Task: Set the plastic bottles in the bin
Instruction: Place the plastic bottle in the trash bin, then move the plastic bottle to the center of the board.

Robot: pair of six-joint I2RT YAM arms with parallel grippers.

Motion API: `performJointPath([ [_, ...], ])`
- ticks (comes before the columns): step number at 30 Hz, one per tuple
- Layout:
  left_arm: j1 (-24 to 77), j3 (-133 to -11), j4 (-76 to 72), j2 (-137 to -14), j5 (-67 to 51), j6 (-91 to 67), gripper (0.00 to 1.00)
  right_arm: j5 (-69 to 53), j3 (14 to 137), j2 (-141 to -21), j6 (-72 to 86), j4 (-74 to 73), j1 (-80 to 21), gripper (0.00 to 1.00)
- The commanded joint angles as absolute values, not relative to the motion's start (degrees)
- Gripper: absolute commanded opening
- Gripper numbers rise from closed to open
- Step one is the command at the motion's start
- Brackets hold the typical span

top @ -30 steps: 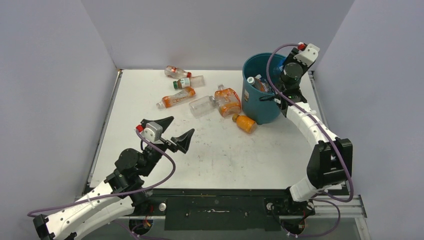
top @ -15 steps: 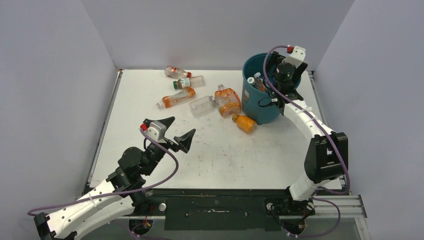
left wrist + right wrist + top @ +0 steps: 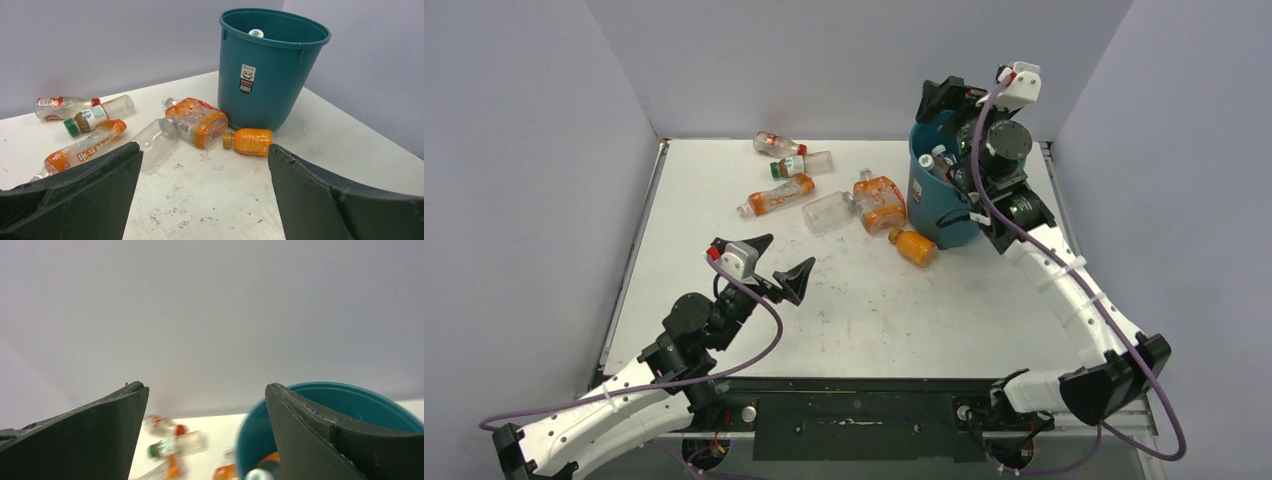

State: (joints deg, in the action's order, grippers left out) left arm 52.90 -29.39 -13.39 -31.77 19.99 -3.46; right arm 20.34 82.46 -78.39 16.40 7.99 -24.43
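The table (image 3: 874, 320) is seen whole from high above its near edge. The left wrist view is aimed low across it; the right is held close above the bin (image 3: 350, 400) rim, toward the back wall (image 3: 210, 315). Bin and bottles (image 3: 82, 150) are shared.

three plain lavender-grey walls (image 3: 844, 60) enclose a flat white tabletop (image 3: 904, 320), scuffed with small dark marks. a black metal rail (image 3: 854, 412) runs along its near edge. the light is even and soft.

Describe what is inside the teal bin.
Some plastic bottles lie in the bin; a white cap and an orange label show. Its wall hides the rest.
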Motion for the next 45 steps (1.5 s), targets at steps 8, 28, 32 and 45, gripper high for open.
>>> performJointPath([
  [8, 54.2, -31.9, -12.3, -33.1, 27.9, -2.2, 0.96, -8.0, 72.2, -62.9, 16.1, -9.0, -37.9, 0.9],
  [28, 32.8, -40.1, -6.3, -60.8, 10.1, -43.6, 0.96, 9.5, 24.2, -47.3, 40.7, 2.4, -40.1, 0.9],
  [32, 29.2, -46.7, -5.7, -69.2, 8.4, -39.9, 0.96, 9.6, 21.3, -46.2, 40.9, 3.9, -40.2, 0.9],
  [45, 28.5, -83.4, 24.6, -101.0, 0.0, 8.6, 0.96, 2.9, 18.6, -41.0, 39.3, 3.8, -41.2, 0.9],
])
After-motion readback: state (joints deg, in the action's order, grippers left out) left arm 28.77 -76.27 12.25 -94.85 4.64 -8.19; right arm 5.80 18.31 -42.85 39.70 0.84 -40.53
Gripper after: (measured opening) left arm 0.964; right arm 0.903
